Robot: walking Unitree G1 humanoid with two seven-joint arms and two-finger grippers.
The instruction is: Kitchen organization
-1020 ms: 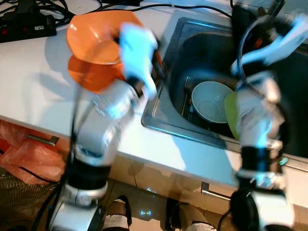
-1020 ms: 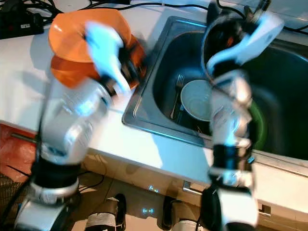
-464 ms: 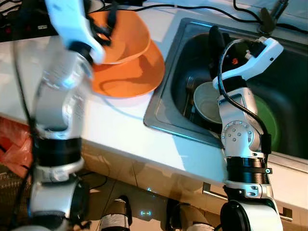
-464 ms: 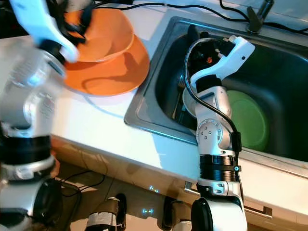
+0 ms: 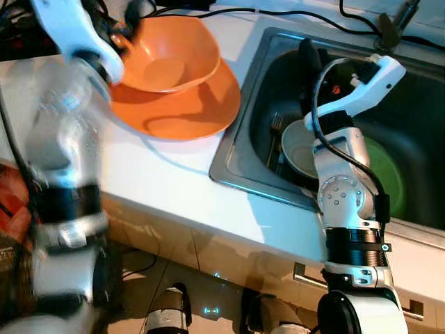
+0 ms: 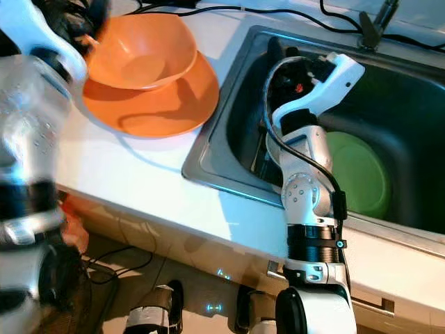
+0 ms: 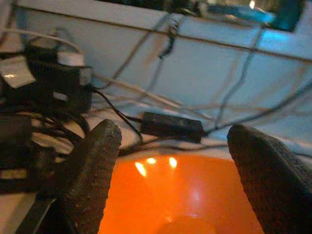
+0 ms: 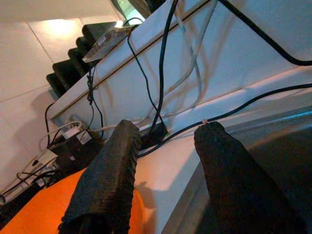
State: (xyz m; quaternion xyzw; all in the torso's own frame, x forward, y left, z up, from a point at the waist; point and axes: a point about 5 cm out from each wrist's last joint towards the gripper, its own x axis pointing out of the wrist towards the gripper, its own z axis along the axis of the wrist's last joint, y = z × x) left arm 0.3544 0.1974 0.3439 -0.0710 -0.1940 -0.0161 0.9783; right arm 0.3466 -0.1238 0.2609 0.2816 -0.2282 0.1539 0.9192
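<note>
An orange bowl (image 5: 169, 62) sits nested on an orange plate (image 5: 182, 111) on the white table (image 5: 167, 181), just beside the left rim of the sink (image 5: 240, 149), so that pair looks already stacked out of the basin. The left claw (image 7: 175, 170) hangs over the bowl's far rim at the back of the table, its fingers (image 7: 95, 170) spread wide with nothing between them; the left arm is blurred in the head views, so how close it is to the bowl is hard to judge. Behind it lie a black power strip and a tangle of cables (image 7: 170, 126) along the wall. The right claw (image 8: 165, 180) is up over the left part of the sink, near the table edge, its fingers (image 8: 105, 180) parted and empty, pointing toward the wall and the cables. Down in the sink remain a pale bowl (image 5: 299, 149), partly hidden by the right arm, a fork (image 5: 277, 124) beside it, and a green plate (image 6: 358, 174) lying flat toward the right. My reading is that the work is partly done: the orange pieces are set on the table, while the pale bowl, the fork and the green plate are left to lift out, with the right claw the nearer one for that.
</note>
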